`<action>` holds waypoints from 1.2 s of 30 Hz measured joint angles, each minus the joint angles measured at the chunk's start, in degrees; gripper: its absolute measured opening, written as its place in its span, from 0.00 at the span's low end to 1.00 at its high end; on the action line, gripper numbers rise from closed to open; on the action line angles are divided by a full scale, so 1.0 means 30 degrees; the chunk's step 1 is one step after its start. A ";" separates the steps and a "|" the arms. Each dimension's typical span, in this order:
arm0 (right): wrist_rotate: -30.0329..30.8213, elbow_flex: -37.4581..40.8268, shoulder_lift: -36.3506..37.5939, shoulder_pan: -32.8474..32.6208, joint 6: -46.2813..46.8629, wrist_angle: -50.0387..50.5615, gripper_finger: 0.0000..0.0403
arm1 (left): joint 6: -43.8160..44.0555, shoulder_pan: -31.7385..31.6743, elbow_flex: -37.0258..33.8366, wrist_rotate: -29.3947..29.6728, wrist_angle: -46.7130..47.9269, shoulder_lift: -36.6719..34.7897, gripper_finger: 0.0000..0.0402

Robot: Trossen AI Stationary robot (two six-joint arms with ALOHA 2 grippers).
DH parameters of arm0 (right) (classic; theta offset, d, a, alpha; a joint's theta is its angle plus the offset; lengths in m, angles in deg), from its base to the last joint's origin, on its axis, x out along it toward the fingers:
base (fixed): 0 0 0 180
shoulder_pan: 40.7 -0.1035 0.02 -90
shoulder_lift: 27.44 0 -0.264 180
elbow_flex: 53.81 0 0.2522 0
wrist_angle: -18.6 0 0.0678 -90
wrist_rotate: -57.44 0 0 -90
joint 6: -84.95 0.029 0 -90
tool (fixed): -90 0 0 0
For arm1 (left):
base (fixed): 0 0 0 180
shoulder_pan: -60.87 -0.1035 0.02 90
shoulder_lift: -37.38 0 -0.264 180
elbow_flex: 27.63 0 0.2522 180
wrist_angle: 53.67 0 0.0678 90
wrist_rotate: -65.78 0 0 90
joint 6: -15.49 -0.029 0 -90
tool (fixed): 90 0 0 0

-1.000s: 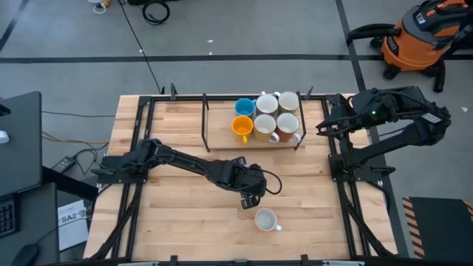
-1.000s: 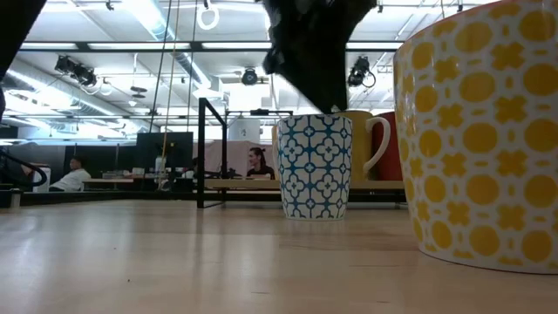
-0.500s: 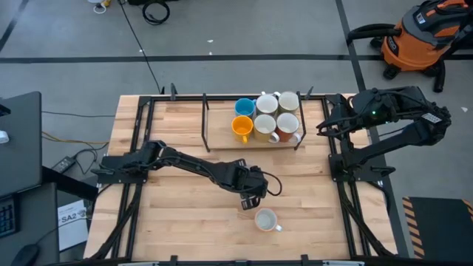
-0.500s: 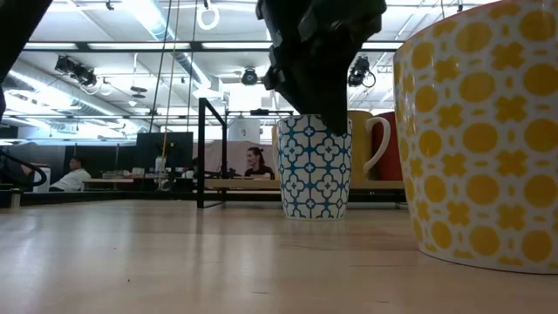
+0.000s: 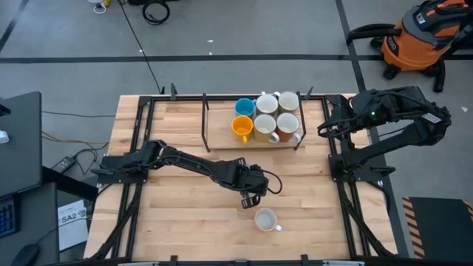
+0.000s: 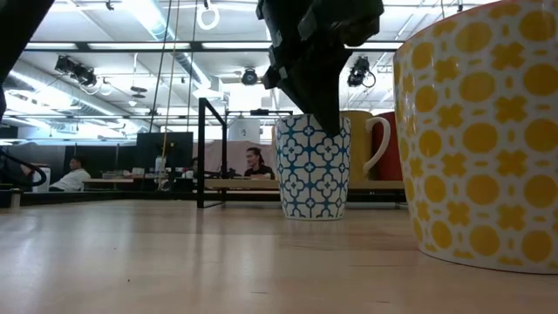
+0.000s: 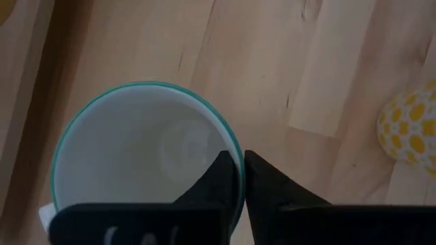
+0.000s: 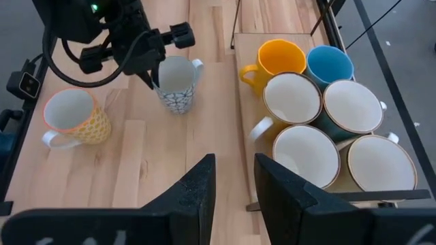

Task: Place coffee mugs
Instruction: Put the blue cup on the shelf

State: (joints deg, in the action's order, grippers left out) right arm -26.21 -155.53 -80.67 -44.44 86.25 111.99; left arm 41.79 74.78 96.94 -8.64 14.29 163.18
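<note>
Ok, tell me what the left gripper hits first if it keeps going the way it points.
The left gripper points down at the blue-patterned mug, its fingers straddling the rim. Going on, they would probably slide along the wall and reach the mug's floor or the table.

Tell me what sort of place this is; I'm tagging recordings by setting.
Probably a robotics lab or workshop in an open-plan industrial hall. A butcher-block table carries two arms on black frames, an orange shop vacuum stands on the bare concrete floor, and the low view shows people at desks under exposed ceiling lights.
</note>
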 joint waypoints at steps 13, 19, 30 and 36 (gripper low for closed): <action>0.0000 0.0000 0.0000 -0.0002 0.0006 0.0002 0.27 | -0.0615 -0.0294 0.7082 -0.3283 0.4392 0.0022 0.06; 0.0000 0.0000 0.0002 0.0003 0.0006 -0.0091 0.27 | -0.1195 -0.1419 0.7044 -0.3279 0.5027 -0.2272 0.06; 0.0000 0.0000 0.0000 -0.0002 0.0021 -0.0109 0.27 | -0.5139 -0.5689 0.7103 -0.2205 0.6495 -0.3832 0.06; 0.0000 0.0000 0.0000 -0.0002 0.0217 -0.0169 0.27 | -0.7204 -0.8358 0.7103 -0.1567 0.7304 -0.3825 0.06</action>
State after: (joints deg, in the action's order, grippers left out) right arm -26.21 -155.53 -80.67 -44.44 86.90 111.48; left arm 20.18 49.71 118.25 -13.34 36.20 151.71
